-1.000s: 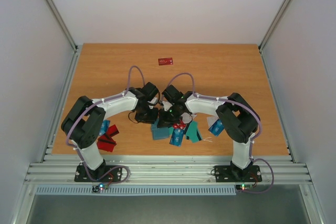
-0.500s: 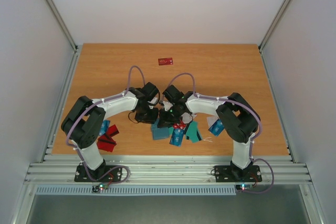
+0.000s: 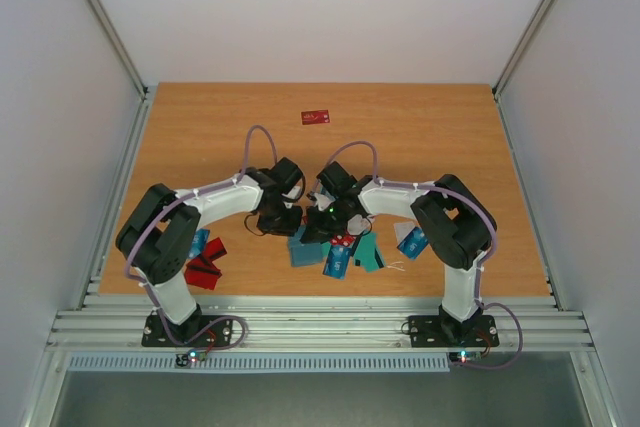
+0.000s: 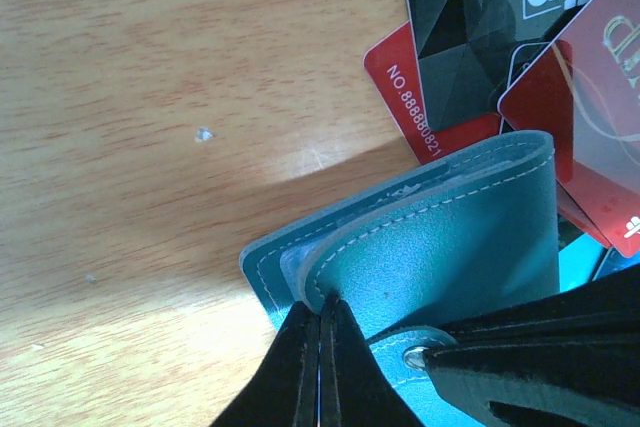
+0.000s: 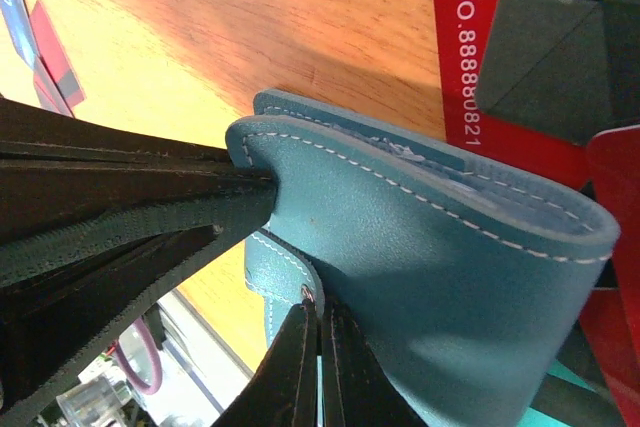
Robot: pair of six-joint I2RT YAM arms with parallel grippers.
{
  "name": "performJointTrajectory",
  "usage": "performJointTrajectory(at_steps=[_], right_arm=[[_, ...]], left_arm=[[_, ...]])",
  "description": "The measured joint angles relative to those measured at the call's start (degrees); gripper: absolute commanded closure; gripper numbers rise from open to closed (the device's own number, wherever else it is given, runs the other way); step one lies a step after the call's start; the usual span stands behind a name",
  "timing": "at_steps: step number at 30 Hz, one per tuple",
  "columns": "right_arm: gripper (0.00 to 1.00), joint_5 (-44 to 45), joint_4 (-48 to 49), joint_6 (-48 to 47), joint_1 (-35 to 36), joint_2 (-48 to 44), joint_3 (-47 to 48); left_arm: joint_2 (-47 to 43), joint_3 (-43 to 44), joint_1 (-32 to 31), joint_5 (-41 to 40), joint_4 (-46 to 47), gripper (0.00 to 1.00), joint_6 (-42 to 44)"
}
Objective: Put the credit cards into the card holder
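The left fingers (image 4: 290,372) were pressed together, pinching the top flap of the teal card holder (image 4: 450,237) at the counter's (image 4: 150,97) front middle. The right fingers (image 5: 290,372), likewise closed, pinched its snap tab, apparently to spread it open for the credit cards (image 4: 440,117) alongside.

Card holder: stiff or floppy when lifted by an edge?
Likely floppy: the card holder is soft-looking stitched material folded in a curve, so its flaps should bend. Probably light; the left hand pinches just one flap edge, so it may swing open.
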Motion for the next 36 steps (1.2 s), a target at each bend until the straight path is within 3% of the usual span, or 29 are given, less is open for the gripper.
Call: performJointTrajectory(at_steps=[15, 36], right_arm=[[0.99, -1.77, -0.11, -0.09, -0.79, 0.92, 0.02], [0.99, 2.21, -3.08, -0.07, -0.11, -0.9, 0.15]], left_arm=[[-0.22, -0.52, 0.0, -0.15, 0.72, 1.0, -0.66], [-0.2, -0.87, -0.07, 0.24, 1.46, 1.0, -2.19]])
